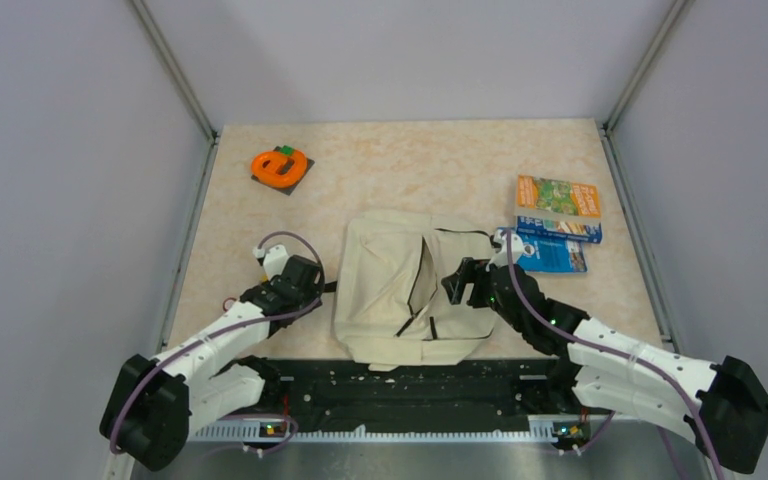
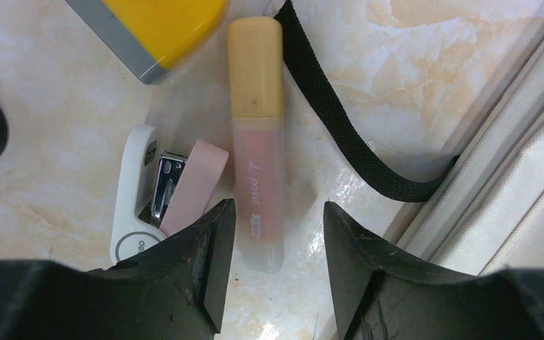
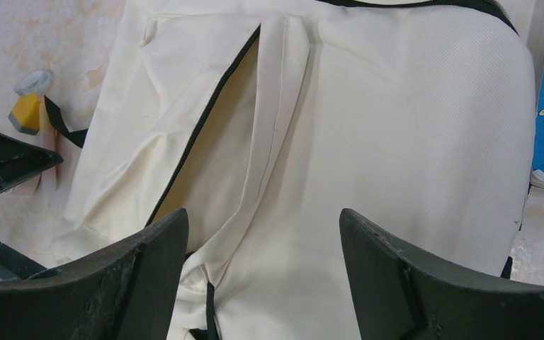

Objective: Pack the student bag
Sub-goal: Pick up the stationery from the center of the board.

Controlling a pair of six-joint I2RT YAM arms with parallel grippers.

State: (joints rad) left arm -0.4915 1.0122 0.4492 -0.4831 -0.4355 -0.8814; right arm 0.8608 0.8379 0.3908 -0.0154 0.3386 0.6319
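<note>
Left gripper (image 2: pixel 278 216): jaws apart, straddling the tube, not clamped.
Tube (image 2: pixel 257 142): slim, pink, tan cap; lies flat on the marbled table (image 2: pixel 42 156).
Bag (image 1: pixel 400 290): mid-table between the arms; soft cream weave, black zip parted; inside unseen.
Right gripper (image 3: pixel 263 219): wide open above the bag.
Booklets (image 1: pixel 557 222): flat, glossy, stacked beside the bag.

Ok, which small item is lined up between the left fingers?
The pink lip gloss tube with the tan cap: its end lies between the left gripper's fingers. The white-and-pink clipper is off to one side, the yellow block beyond.
</note>
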